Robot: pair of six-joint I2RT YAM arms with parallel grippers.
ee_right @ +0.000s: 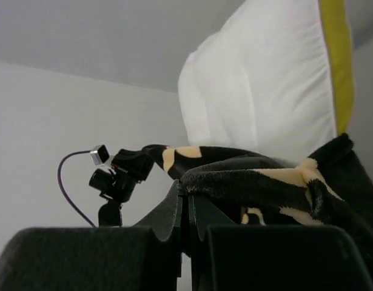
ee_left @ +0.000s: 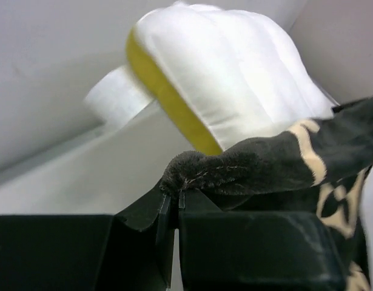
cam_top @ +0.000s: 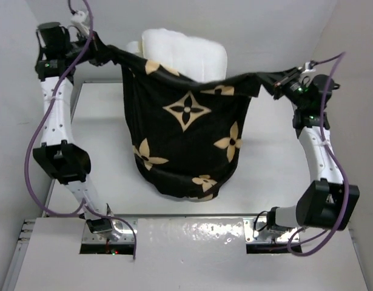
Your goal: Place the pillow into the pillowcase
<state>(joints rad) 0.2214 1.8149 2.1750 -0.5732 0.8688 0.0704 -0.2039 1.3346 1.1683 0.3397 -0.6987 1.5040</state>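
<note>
Right up against the left wrist lens: left tool (ee_left: 172, 200), fingers pressed together on a velvety fold of the pillowcase (cam_top: 186, 139) rim. Likewise at the right wrist lens: right tool (ee_right: 185, 195), pinched tight on the opposite side of the rim, with tan print showing on the gripped fold. From above, both raised high and well apart, the black case stretched between them and hanging like an open-mouthed sack, tan flower motifs facing forward, bottom bunched on the tabletop (cam_top: 277, 170). Behind the case: the pillow (cam_top: 186, 54), cream-white upper part poking out above the rim, lower part hidden behind the fabric. Yellow side band along its edge in both wrist views. Purple cables (cam_top: 37, 145) looping along each arm.
</note>
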